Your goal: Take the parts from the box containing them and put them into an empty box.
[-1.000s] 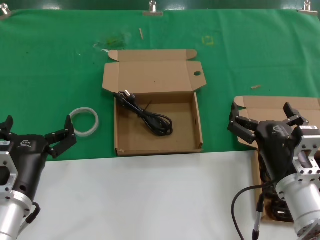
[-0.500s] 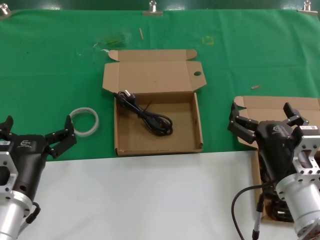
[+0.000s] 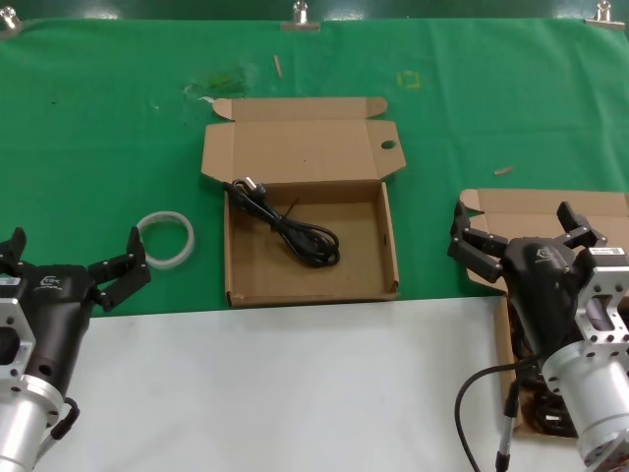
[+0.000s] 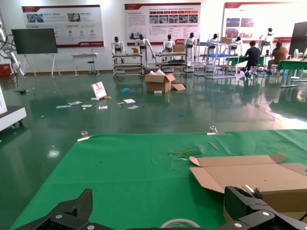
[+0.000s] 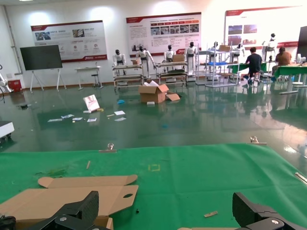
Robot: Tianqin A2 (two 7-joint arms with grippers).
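The box with the round-holed lid flap lies open mid-table, and one coiled black cord rests inside it. Its holed flap also shows in the right wrist view, its lid in the left wrist view. The other box sits at the right, mostly hidden under my right arm; dark cords peek out beneath the wrist. Above that box my right gripper hangs open and holds nothing. My left gripper stays open at the near left, beside the white ring.
A white translucent ring lies on the green mat left of the middle box. Small wood chips dot the mat. A white table surface runs along the front, and my right arm's cable loops over it.
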